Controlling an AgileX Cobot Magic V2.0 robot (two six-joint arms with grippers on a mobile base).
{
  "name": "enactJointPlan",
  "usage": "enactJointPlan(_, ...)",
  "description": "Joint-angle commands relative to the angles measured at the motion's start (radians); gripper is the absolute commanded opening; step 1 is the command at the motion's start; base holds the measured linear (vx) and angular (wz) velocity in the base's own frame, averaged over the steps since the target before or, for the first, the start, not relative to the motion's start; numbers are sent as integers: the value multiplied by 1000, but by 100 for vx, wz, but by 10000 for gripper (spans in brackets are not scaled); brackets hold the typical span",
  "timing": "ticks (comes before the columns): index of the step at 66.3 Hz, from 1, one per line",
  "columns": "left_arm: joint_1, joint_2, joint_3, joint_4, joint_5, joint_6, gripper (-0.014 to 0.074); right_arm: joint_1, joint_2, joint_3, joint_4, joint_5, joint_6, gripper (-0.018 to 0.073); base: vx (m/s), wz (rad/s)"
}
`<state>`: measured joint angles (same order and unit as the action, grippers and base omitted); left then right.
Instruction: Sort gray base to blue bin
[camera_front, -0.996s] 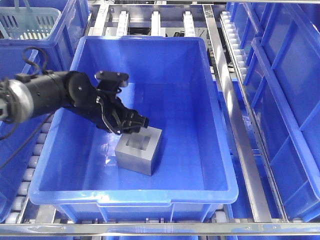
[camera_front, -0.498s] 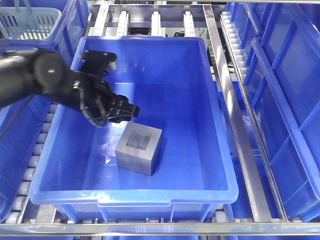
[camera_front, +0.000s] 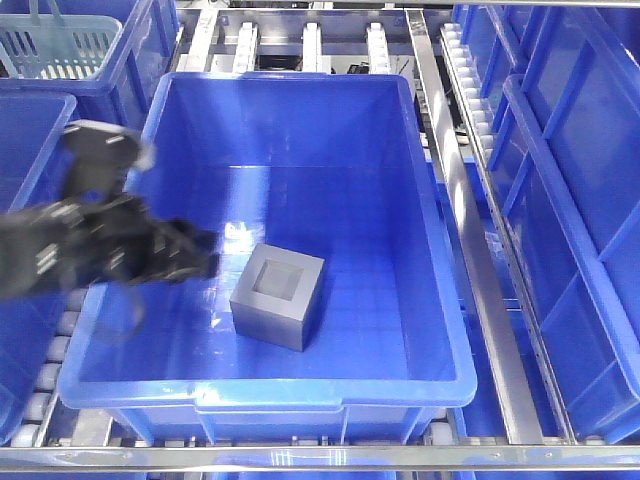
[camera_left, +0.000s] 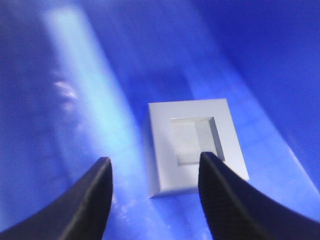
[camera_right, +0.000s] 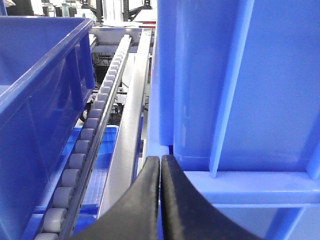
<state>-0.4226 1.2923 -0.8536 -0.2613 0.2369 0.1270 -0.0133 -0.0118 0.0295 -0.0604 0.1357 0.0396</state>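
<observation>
The gray base (camera_front: 279, 296) rests on the floor of the blue bin (camera_front: 300, 85), its square recess facing up. The left wrist view shows the same gray base (camera_left: 192, 145) beyond my fingertips, untouched. My left gripper (camera_front: 205, 262) is blurred by motion over the bin's left wall, left of the cube, and in its own view the left gripper (camera_left: 155, 167) is open and empty. My right gripper (camera_right: 160, 165) is shut on nothing, beside a blue bin wall, and does not show in the front view.
A teal mesh basket (camera_front: 60, 45) sits in a bin at the back left. More blue bins (camera_front: 570, 220) stand on the right. Roller rails (camera_right: 80, 155) and a metal rail (camera_front: 465, 220) run between the bins.
My left gripper has drawn back from the gray base, moving left and up toward the bin's left wall. The base stays where it was.
</observation>
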Motion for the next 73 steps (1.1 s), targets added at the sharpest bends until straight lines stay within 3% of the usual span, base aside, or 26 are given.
enactJointPlan(1,0,-119,64,-15,-162,0,381,-4,-12,15,-6,-78,-6,-9,0,0)
enactJointPlan(10,0,-253,173,-39,-294,-7,381,-4,-12,15,-6,-78,-6,-9,0,0)
enactJointPlan(30,0,-553,323,-30,-362,4,374,-4,-12,15,-6,-78,-6,-9,0,0)
enactJointPlan(42,0,-735,377,-18,-298,5,344,-4,-12,15,-6,-78,-6,-9,0,0)
enactJointPlan(56,0,-890,421,153,-194,4,293,-4,-12,15,-6,-78,-6,-9,0,0)
enactJointPlan(73,0,-896,426,156,-138,4,242,-4,-12,15,-6,-78,-6,-9,0,0)
